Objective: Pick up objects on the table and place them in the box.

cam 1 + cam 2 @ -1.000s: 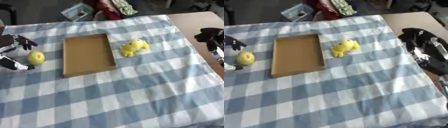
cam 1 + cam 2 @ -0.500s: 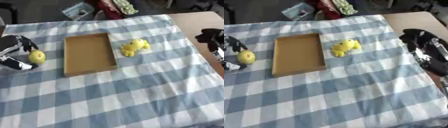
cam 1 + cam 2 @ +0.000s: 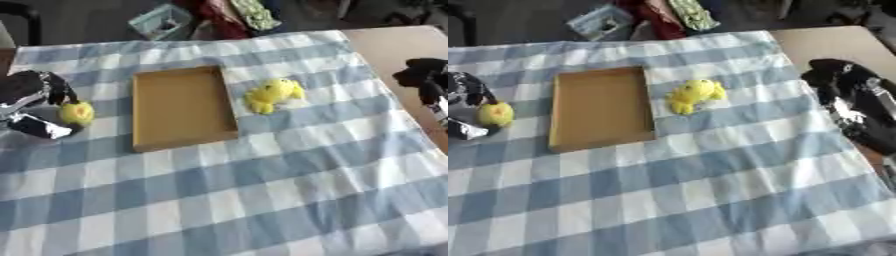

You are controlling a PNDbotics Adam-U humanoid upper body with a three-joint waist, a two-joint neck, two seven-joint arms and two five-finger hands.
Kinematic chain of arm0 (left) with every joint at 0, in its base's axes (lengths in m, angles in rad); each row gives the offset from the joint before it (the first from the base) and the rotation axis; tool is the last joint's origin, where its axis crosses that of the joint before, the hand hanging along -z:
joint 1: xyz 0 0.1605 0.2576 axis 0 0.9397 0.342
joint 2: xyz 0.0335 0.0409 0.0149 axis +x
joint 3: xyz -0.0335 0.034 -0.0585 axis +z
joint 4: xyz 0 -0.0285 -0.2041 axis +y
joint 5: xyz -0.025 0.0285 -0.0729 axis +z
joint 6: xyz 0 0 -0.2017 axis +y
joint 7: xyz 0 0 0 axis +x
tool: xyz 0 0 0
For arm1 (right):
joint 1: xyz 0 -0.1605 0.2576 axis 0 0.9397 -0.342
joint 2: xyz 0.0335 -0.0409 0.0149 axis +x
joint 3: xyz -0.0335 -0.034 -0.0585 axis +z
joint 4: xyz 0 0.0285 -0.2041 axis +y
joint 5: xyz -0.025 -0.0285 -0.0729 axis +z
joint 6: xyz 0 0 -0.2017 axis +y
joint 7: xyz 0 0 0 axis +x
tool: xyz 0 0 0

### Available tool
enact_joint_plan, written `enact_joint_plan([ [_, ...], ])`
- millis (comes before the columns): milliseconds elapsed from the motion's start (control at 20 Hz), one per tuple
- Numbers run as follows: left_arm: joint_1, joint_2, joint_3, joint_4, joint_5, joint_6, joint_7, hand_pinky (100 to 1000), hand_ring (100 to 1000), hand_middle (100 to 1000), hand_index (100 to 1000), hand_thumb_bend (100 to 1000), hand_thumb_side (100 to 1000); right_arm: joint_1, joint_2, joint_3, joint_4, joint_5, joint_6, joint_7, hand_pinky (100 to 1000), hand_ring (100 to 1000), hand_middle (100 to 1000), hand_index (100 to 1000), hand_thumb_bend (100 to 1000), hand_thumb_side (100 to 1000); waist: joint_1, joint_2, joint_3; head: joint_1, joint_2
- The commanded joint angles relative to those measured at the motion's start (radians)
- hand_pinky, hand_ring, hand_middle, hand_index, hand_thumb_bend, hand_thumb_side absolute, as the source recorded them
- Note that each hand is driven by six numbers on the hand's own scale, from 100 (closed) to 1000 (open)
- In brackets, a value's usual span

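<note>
Left eye view gives me one checked cloth point(image 3: 262, 200) over the table, one shallow box point(image 3: 181, 107) lying empty on it, one yellow plush point(image 3: 273, 94) just right of the box, and one small yellow ball point(image 3: 76, 113) well to its left. My left hand point(image 3: 31, 102) has its fingers curled around the ball, thumb below, though I can't tell if they touch it. My right hand point(image 3: 855, 107) idles at the table's right edge; its fingers I can't make out. My worry: closing off-centre could squirt the ball off the near edge.
</note>
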Motion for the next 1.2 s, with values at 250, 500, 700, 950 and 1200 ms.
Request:
enact_joint_plan([
  [250, -0.014, 0.021, 0.006, 0.001, -0.018, 0.008, 0.056, 517, 311, 276, 549, 366, 301, -0.014, -0.015, -0.005, -0.006, -0.006, -0.004, 0.005, 832, 818, 699, 854, 100, 600, -0.006, -0.012, 0.003, -0.003, -0.01],
  [500, -0.016, 0.022, 0.007, -0.009, 0.0, 0.012, 0.117, 504, 287, 232, 499, 196, 235, -0.014, -0.015, -0.006, -0.005, -0.006, -0.006, 0.006, 833, 818, 699, 854, 100, 601, -0.006, -0.013, 0.003, -0.007, -0.01],
  [700, -0.017, 0.028, 0.006, -0.032, 0.021, 0.014, 0.175, 498, 277, 216, 484, 190, 215, -0.014, -0.014, -0.006, -0.004, -0.006, -0.006, 0.007, 833, 818, 699, 854, 100, 602, -0.005, -0.014, 0.001, -0.009, -0.011],
  [950, -0.032, 0.042, 0.001, -0.079, 0.065, 0.006, 0.21, 498, 273, 209, 477, 163, 185, -0.014, -0.015, -0.006, -0.003, -0.006, -0.007, 0.008, 833, 819, 699, 854, 100, 602, -0.004, -0.016, -0.001, -0.01, -0.012],
  [1200, -0.063, 0.045, -0.03, -0.151, 0.154, -0.029, 0.173, 502, 292, 215, 482, 172, 167, -0.015, -0.013, 0.002, -0.001, -0.008, -0.006, 0.018, 834, 819, 699, 853, 100, 606, -0.002, -0.019, -0.004, -0.005, -0.01],
])
